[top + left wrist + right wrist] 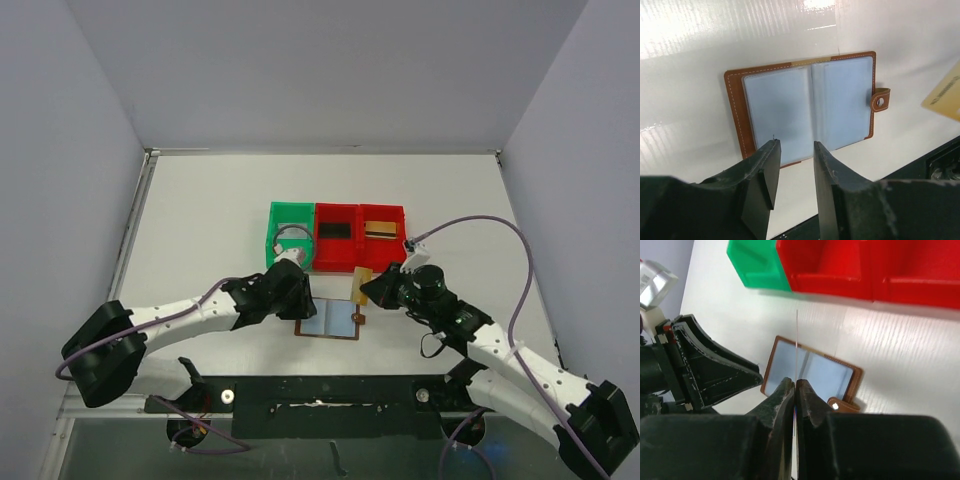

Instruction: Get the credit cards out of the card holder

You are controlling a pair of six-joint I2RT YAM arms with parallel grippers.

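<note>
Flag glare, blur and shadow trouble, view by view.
Left wrist: glare streaks the table up top; card holder sharp, left gripper dark against it. Right wrist: right gripper underexposed, credit card only an edge-on sliver. Top external: even light, faint shadows.

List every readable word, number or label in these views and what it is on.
Gold card: a row of raised characters, too blurred to read.
White tag at the left edge of the right wrist view: grey marks, unreadable.
Card holder, red bins, green bin: no text seen.
</note>
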